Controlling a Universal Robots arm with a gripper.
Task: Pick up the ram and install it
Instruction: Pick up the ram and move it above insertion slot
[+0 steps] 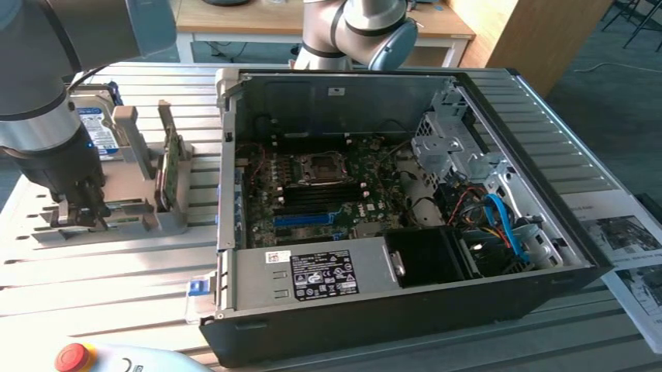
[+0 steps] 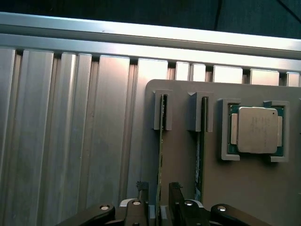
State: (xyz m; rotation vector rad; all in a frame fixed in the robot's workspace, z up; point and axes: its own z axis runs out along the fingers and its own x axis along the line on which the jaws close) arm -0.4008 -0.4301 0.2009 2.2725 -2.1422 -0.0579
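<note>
Two green ram sticks stand on edge in slots of a grey holder [image 2: 235,197]. My gripper [image 2: 159,200] is down over the nearer ram [image 2: 161,155]. One dark finger [image 2: 141,202] stands on each side of its thin edge, and the jaws are open around it. The second ram [image 2: 200,155] sits one slot over, beside the gripper. In the exterior view the gripper [image 1: 77,213] is low over the grey holder [image 1: 145,213] at the exterior view's left, apart from the computer case [image 1: 414,302].
A square silver processor [image 2: 256,129] lies in its own pocket of the holder. A hard drive [image 1: 93,124] stands behind the arm. The open case shows the motherboard [image 1: 352,194] with its slots. A red stop button [image 1: 73,356] sits at the front and papers [image 1: 631,240] at the right.
</note>
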